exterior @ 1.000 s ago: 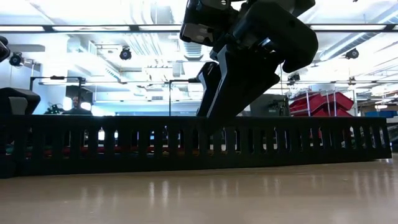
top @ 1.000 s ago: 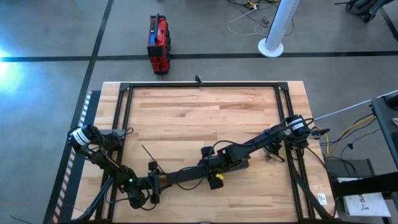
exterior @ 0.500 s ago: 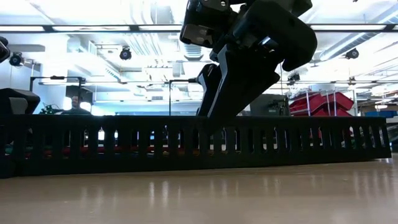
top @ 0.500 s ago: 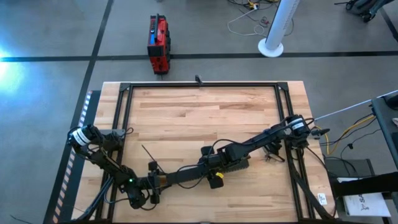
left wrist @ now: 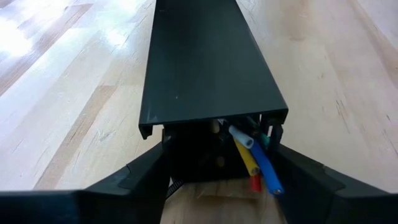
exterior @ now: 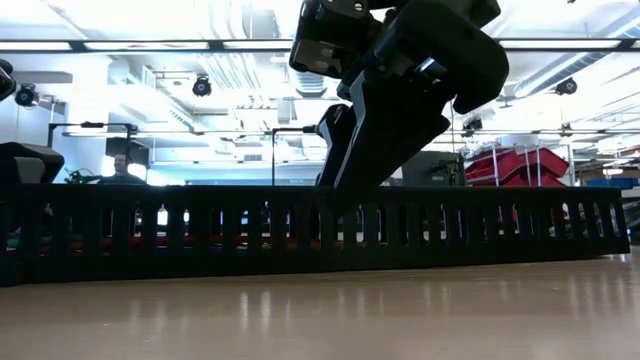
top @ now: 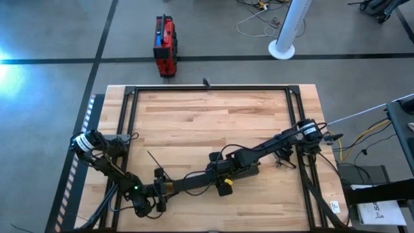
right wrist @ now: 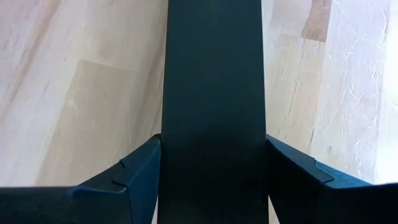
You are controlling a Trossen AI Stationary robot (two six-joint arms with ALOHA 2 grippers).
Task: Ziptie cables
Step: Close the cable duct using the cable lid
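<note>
Both arms met at the front middle of the counter point(top: 213, 110), working one long black slotted bar point(top: 194, 183) that lay flat there with a lid over it. The left claw point(left wrist: 217, 180) sat at the bar's nearer end, its fingers point(left wrist: 134, 177) spread just outside each side wall; whether they pressed the walls or stood a hair off could not be told. The right claw point(right wrist: 212, 180) straddled the bar's lid point(right wrist: 211, 93) further along, fingers point(right wrist: 134, 177) hard against both edges and seemingly pinching it. The cables point(left wrist: 252, 158) lay inside the bar, with only their cut tips, white, yellow, blue, red and green, poking out of the open end in the left wrist view. Done well, this step probably called for the right claw to keep the bar steady while the left stayed square to the open end, so the wire tips were not shoved back in or splayed. A thin black tail, likely a ziptie's, stuck out beside the left claw in the high view. The high view showed the claws only as dark clumps. The low view gave one claw point(exterior: 375, 150) above the slotted wall point(exterior: 300, 230), and which arm it belonged to was hard to say
</note>
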